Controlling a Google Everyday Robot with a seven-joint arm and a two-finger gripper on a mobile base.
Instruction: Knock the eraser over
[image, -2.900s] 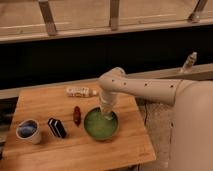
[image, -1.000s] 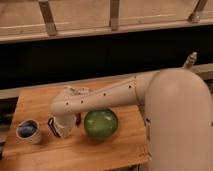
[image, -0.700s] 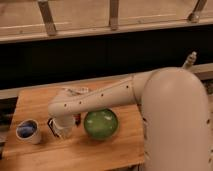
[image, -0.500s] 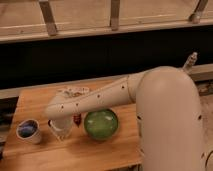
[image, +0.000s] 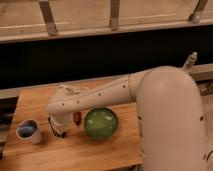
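The eraser (image: 54, 127), a small black block with white edges, stands on the wooden table (image: 100, 152) between the mug and the green bowl. My gripper (image: 60, 125) is low over the table, right against the eraser's right side, and hides part of it. My white arm (image: 110, 95) reaches in from the right across the table. I cannot tell whether the eraser is upright or tilted.
A white mug (image: 28, 131) with a blue inside stands left of the eraser. A green bowl (image: 101, 123) sits to its right. A dark red oblong item (image: 76, 118) lies between gripper and bowl. A dark rail runs behind the table.
My arm swung left from above the green bowl and came to the eraser. In the last second the gripper keeps moving at the eraser.
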